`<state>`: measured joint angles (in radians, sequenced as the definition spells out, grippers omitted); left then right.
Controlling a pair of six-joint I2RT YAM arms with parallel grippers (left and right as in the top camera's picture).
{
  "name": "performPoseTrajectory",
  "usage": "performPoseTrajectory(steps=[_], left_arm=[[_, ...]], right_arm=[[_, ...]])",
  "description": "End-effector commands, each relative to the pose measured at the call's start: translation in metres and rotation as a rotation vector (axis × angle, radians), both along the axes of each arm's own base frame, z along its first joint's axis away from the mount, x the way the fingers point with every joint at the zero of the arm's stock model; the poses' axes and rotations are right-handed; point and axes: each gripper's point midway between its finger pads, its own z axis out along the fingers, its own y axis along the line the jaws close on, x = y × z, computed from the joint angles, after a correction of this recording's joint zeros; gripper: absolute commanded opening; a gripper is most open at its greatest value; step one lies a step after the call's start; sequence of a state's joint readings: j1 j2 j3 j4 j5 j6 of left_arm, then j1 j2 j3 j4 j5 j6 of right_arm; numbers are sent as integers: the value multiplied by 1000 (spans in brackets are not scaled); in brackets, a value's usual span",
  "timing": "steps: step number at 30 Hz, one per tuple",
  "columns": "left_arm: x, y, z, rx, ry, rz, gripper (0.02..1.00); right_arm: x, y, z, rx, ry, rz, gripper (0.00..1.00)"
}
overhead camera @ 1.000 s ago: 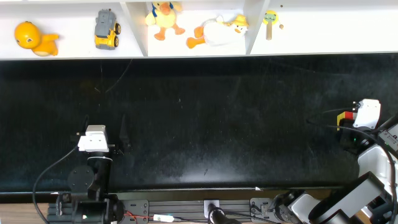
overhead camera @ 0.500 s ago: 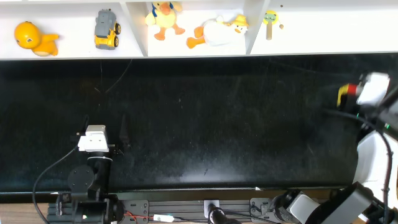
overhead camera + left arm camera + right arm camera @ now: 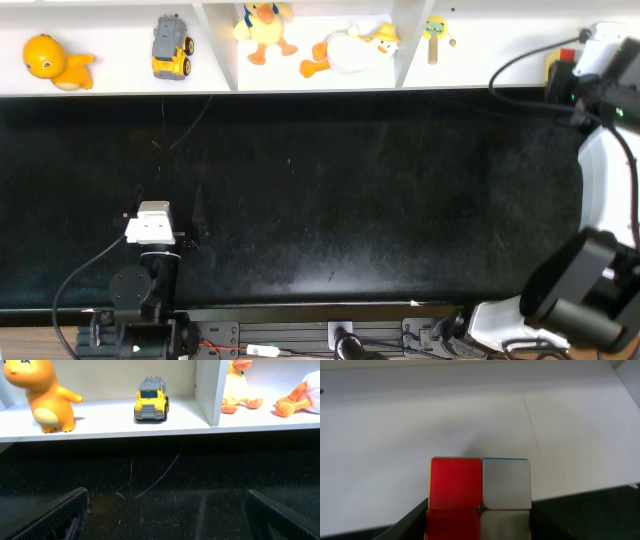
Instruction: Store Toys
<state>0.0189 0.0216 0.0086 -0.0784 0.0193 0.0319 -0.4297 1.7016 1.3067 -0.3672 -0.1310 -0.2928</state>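
The cube (image 3: 480,492), showing red and pale grey squares, is pinched at its sides between the dark fingers of the right gripper (image 3: 480,517), which is clamped on it. It hangs over the white floor of the shelf (image 3: 470,410), close to the front lip; whether it touches that floor cannot be told. From above, cube and gripper sit at about 2 o'clock, at the far right end of the shelf's right-hand compartment, and a yellow and a red face show there. A small green-and-yellow toy (image 3: 435,35) lies in the same compartment, well apart from the cube and near the divider, at about 1 o'clock. The middle compartment, at 12 o'clock, holds a yellow duck plush (image 3: 265,30) and, just beside it, a white duck plush (image 3: 348,50) lying on its side. The left compartment, at 10 to 11 o'clock, holds a yellow truck (image 3: 151,399) facing the front edge, near the divider. An orange figure (image 3: 45,395) stands upright toward that compartment's outer end. The black table (image 3: 350,190) runs below the shelf. The left gripper (image 3: 165,520) sits well above the table at about 8 o'clock, its claw spread wide and holding nothing, pointing toward the truck.
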Motion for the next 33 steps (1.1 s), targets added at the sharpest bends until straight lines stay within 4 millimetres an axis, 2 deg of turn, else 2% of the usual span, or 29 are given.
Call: performPoseTrajectory(steps=[1, 3, 5, 6, 8, 11, 16, 21, 24, 27, 29, 33], left_arm=[[0, -4, 1, -5, -6, -21, 998], [0, -4, 1, -5, -6, -21, 998], [0, -4, 1, -5, -6, -21, 998], [0, -4, 1, -5, -6, -21, 998], [0, -4, 1, -5, -6, -21, 998], [0, -4, 1, -5, -6, -21, 998], [0, -4, 1, -5, -6, -21, 998], [0, -4, 1, -5, -6, -21, 998], [0, -4, 1, -5, -6, -21, 998], [0, -4, 1, -5, -6, -21, 998], [0, -4, 1, -5, -6, -21, 998], [0, -4, 1, -5, -6, -21, 998]], right_arm=[[30, -8, 29, -5, -73, -32, 413], [37, -9, 28, 3, -77, -34, 430], [40, -7, 26, 5, -74, -30, 706], [40, -7, 24, 6, -71, -28, 996], [38, -6, 22, 10, -58, -29, 998], [24, -2, 14, 16, 11, -48, 996], [-24, 20, -4, -50, 91, -94, 996], [-88, 65, -32, -72, 6, -45, 998], [-116, 94, -37, -36, -127, -35, 998], [-142, 130, -35, -52, -257, 53, 996], [-157, 146, -35, -50, -318, 100, 996], [-181, 165, -40, -5, -425, 136, 998]])
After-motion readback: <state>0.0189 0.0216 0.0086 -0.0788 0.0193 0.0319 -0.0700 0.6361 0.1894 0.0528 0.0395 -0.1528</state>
